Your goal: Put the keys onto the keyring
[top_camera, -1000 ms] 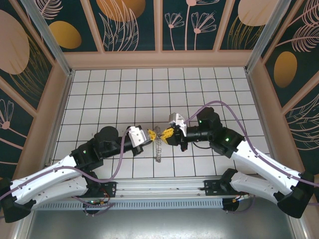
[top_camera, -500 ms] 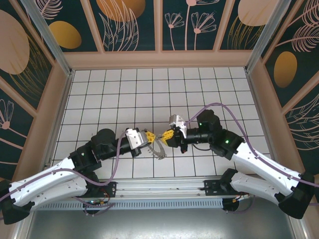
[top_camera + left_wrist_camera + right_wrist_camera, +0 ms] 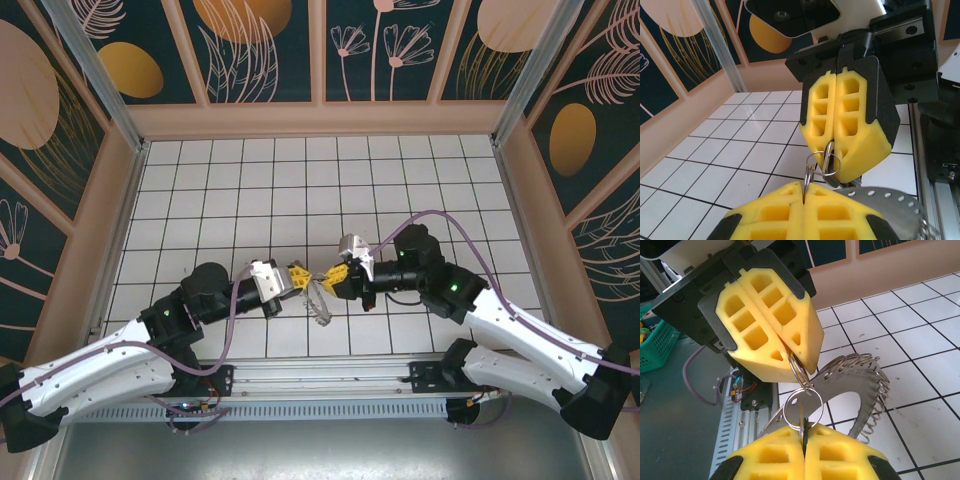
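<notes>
Evidently both jaws clamp shut on keyring (image 3: 318, 304) loops, hoop's length pointing nearward.

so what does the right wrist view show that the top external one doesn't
Right wrist: up close, two linked split rings, one pinched in the left gripper, one in the right gripper, and holes punched along the keyring. Top external: the left arm and right arm whole, meeting over the tiled floor. Shared: both grippers shut tip to tip, the keyring hanging between.
</notes>
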Robot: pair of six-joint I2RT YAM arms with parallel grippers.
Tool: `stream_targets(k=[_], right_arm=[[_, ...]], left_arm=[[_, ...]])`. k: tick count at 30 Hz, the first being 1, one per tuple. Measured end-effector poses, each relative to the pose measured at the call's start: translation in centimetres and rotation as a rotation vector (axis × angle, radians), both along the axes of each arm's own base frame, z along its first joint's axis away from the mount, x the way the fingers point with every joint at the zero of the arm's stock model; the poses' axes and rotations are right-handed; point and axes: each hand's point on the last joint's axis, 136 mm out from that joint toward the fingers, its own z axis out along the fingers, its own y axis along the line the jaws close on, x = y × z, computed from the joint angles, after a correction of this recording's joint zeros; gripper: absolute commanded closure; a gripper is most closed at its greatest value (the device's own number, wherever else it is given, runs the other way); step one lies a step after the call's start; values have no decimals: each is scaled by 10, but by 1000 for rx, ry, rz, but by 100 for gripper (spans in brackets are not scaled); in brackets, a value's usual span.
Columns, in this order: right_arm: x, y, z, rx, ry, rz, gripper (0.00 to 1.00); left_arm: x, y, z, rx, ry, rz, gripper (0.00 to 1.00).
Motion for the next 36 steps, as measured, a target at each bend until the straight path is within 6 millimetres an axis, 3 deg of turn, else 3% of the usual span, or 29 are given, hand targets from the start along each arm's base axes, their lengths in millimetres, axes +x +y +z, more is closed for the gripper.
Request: stream_targets(k=[36], right_arm=[[-3, 25, -30, -76, 76, 82, 100]], left_arm=[[-9, 0, -1, -59, 20, -40, 100]])
